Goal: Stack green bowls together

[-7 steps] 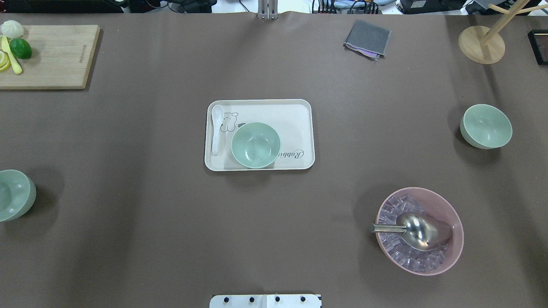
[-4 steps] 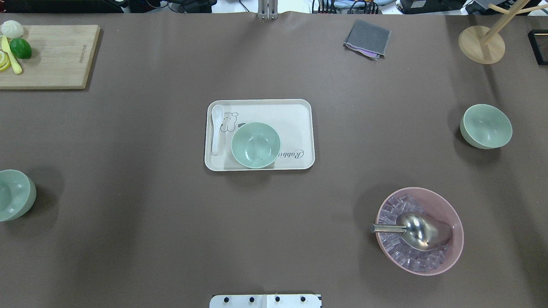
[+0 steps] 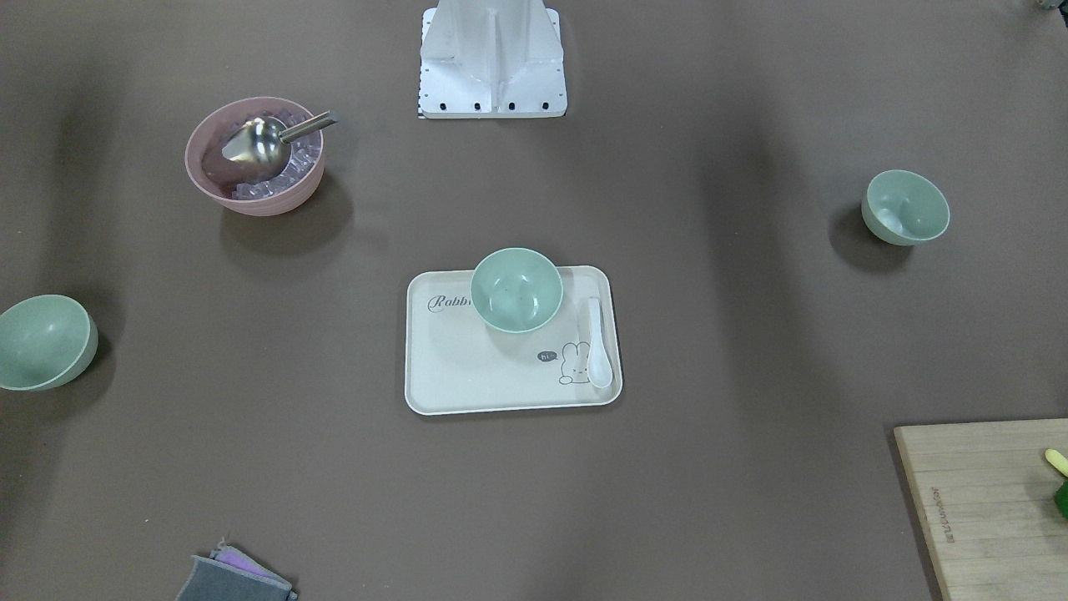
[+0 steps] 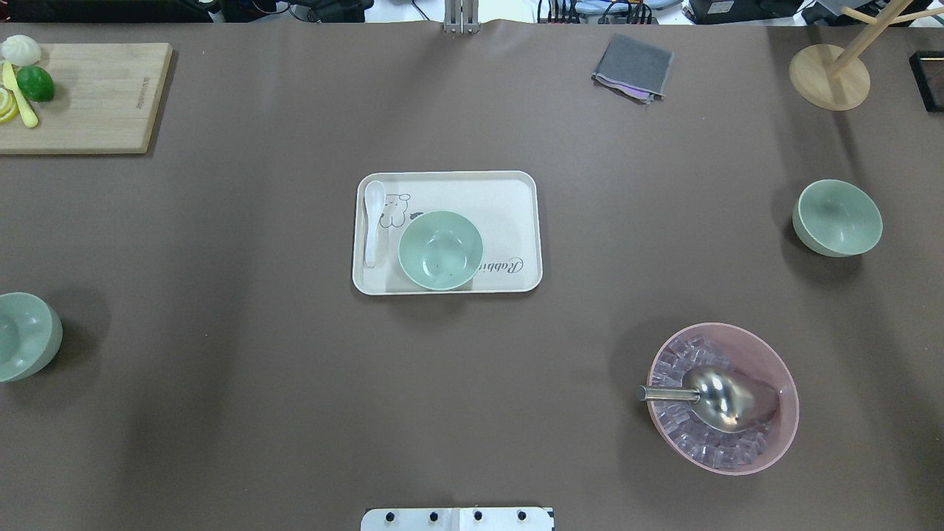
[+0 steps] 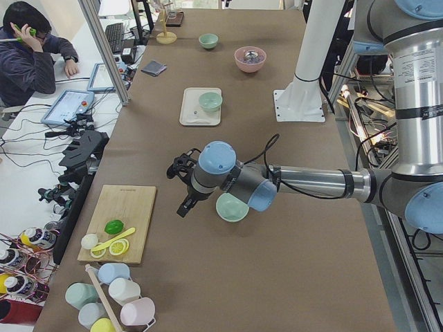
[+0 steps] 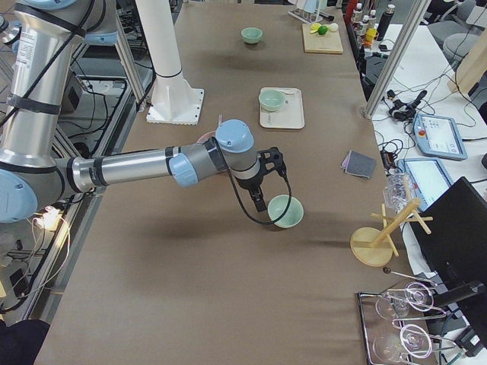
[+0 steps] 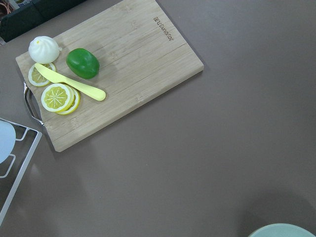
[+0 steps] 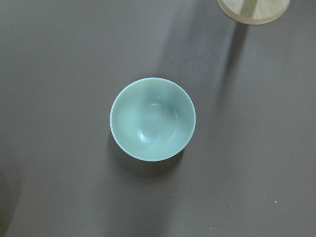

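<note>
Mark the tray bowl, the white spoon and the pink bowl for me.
tray bowl (image 4: 440, 251), overhead view, inner bottom.
white spoon (image 4: 373, 227), overhead view, handle.
pink bowl (image 4: 763, 354), overhead view, bare inner wall.

Left green bowl (image 4: 26, 335) and right green bowl (image 4: 837, 217) each sit on bare table (image 4: 221, 369), open on every side, and straight runs from both to the tray (image 4: 509, 199) cross only tabletop. Pink bowl (image 4: 771, 361) sits robot-side of the right run, its metal scoop (image 4: 726, 398) handle poking toward the middle. Wooden stand (image 4: 829, 77) and grey cloth (image 4: 633, 68) are well back. On the tray, white spoon (image 4: 374, 221) lies just beside the middle green bowl (image 4: 440, 251) on its left flank, tray rim close on the robot side, far and right flanks open.
</note>
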You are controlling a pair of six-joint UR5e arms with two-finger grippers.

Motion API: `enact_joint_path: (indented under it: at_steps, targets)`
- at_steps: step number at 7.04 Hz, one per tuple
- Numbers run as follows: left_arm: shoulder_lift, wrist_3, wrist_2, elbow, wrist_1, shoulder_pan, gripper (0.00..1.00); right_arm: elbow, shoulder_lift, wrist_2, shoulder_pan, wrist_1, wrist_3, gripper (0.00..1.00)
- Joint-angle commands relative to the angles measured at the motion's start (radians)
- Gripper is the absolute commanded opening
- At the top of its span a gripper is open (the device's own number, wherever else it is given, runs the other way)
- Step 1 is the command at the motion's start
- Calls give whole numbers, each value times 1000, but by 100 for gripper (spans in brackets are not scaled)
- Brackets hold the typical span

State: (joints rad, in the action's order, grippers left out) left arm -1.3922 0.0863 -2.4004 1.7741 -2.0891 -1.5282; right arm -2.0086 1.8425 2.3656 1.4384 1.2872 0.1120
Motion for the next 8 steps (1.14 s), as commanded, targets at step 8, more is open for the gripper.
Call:
enact_joint_path:
  at_steps: [8]
  targets:
    - [60, -580, 139, -291, -535, 428, 88, 67, 27, -49, -81, -29, 97, 99]
